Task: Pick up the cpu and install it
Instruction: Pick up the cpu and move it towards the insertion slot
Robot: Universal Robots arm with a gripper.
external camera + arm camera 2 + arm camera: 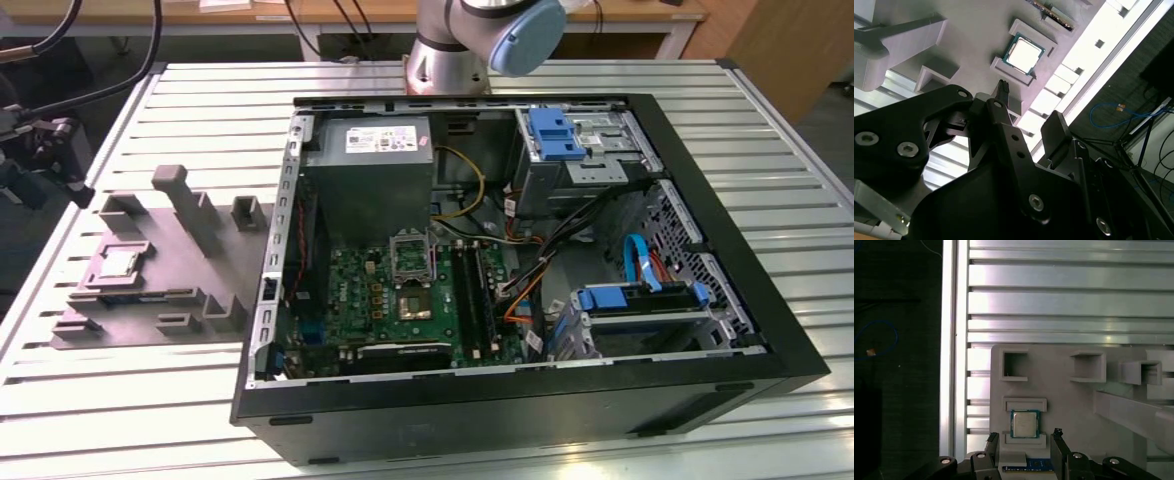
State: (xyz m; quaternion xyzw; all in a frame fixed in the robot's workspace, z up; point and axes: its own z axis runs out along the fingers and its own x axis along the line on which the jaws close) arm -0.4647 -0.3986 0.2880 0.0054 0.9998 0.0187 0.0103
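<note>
The pick-up step is in hand: the cpu (1025, 423) lies flat, not yet grasped, in a shallow pocket of the grey fixture (1079, 405), which sits to the exterior view's left of the open computer case (534, 405). The gripper (1025, 439) hangs near it, empty, its fingers (1056, 440) spread to either side. The next move likely calls for a square, gentle descent before closing on the chip's edges.

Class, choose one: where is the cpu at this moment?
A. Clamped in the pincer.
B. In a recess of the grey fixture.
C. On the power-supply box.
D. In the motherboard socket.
B: the cpu lies in a recess of the grey fixture; the open pincer holds nothing.
</note>
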